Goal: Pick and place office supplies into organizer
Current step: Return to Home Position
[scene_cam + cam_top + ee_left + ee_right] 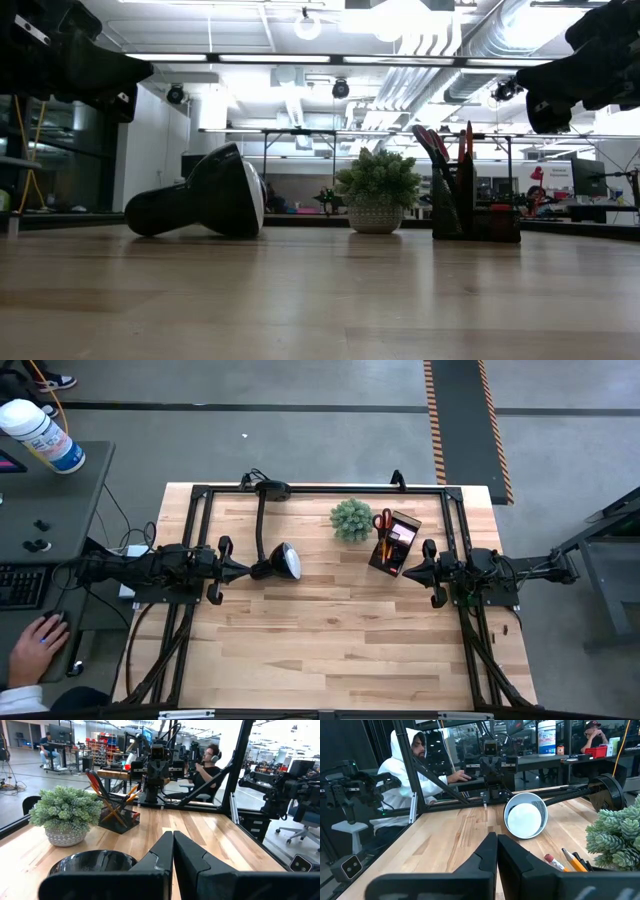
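Left gripper [243,570] is hovering with fingers pressed together, gripping nothing, its tip just beside the lamp head [287,561]. Beyond that, well away from it, the organizer [393,543] is standing with red-handled scissors [384,522] and pencils [574,861] leaning upright inside. Right gripper [405,571], likewise closed and empty, is hanging just beside the organizer, so it is the nearer arm. No writing is showing legibly.

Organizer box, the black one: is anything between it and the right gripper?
No, nothing visible. The shut right gripper sits beside the black rectangular organizer box; the green spiky plant stands on its other side.
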Motion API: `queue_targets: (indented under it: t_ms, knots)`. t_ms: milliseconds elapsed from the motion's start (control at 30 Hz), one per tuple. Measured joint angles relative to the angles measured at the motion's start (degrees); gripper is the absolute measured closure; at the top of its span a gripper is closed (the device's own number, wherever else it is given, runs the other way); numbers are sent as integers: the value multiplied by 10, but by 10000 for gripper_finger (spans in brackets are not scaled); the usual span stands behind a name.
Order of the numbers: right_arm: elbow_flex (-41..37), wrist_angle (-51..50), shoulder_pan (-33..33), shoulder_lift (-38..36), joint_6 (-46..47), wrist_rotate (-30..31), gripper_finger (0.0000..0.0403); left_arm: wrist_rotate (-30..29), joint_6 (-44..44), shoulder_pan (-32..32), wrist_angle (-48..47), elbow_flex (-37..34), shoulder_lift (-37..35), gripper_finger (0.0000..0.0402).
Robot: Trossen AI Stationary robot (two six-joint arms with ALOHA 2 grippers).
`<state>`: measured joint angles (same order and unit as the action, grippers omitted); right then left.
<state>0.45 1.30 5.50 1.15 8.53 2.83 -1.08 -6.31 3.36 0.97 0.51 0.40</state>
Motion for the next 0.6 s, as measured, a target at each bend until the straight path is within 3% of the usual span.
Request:
queue_targets:
  t_ms: [600]
  knots:
    - [0,0,0,0,0,0,395,0,0,0,0,0,0,401]
